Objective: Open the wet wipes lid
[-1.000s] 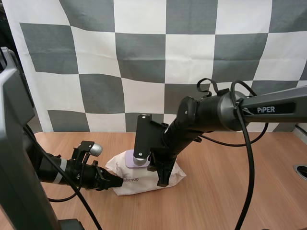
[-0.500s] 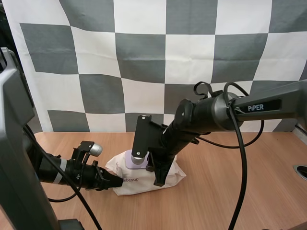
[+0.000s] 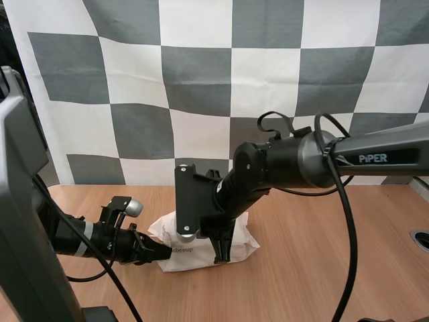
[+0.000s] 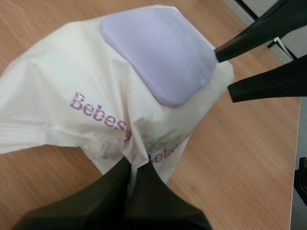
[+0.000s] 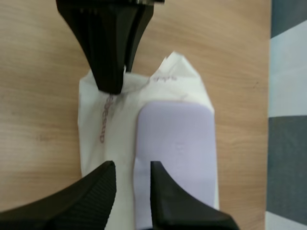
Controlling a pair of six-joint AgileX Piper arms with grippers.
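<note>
Seemingly shut lid (image 5: 175,143) beneath right tool (image 5: 132,168)

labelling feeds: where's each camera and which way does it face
High view: behind and above the arm bases, facing forward and down over the table; left arm and right arm show.
Left wrist view: rides the left arm, looks past the left gripper pinching the pack.
Right wrist view: rides the right arm, looks down past the open right gripper at the lid.
Both wrist views share the lid.
</note>
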